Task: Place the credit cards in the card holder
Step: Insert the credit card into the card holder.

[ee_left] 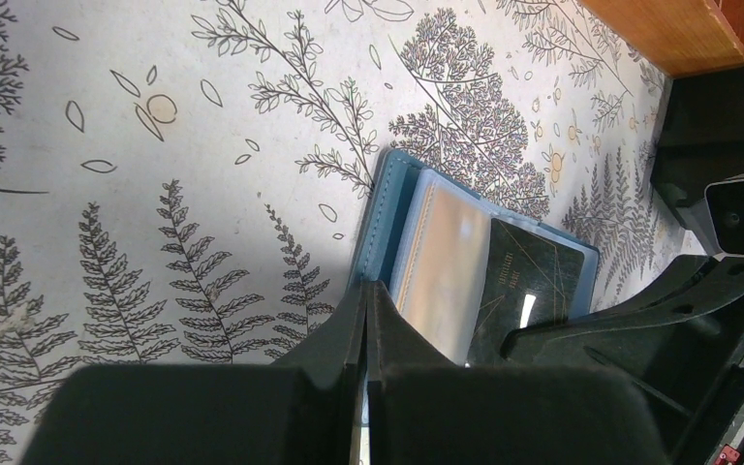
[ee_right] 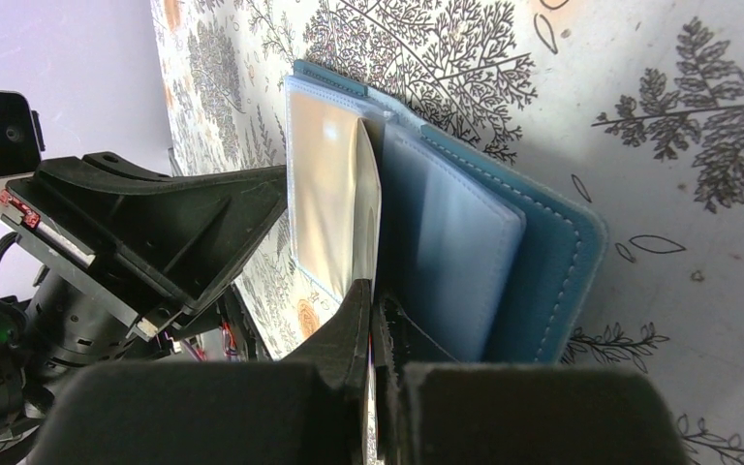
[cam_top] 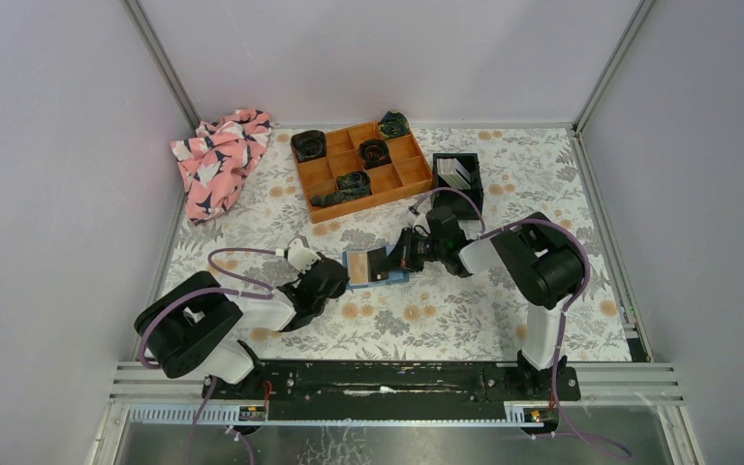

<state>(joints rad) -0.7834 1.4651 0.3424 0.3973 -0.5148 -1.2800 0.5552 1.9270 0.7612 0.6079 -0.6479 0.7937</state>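
Clenched fingers of the right gripper point(ee_right: 372, 300) pinch one credit card point(ee_right: 366, 203), seen edge-on, its far end standing among the clear sleeves of the card holder point(ee_right: 542, 242). That holder, a single teal case with pale stitching, lies open on the flowered table point(cam_top: 252, 223) at the middle of the top view. Left gripper point(ee_left: 366, 295) fingers are pressed together too, tips at the holder's near edge; whether they nip a sleeve I cannot tell. More credit cards point(cam_top: 453, 172) stand in one black bin point(cam_top: 472, 160), upper right of centre, too packed to count. Two arms reach low and inward, wrists facing across the holder.
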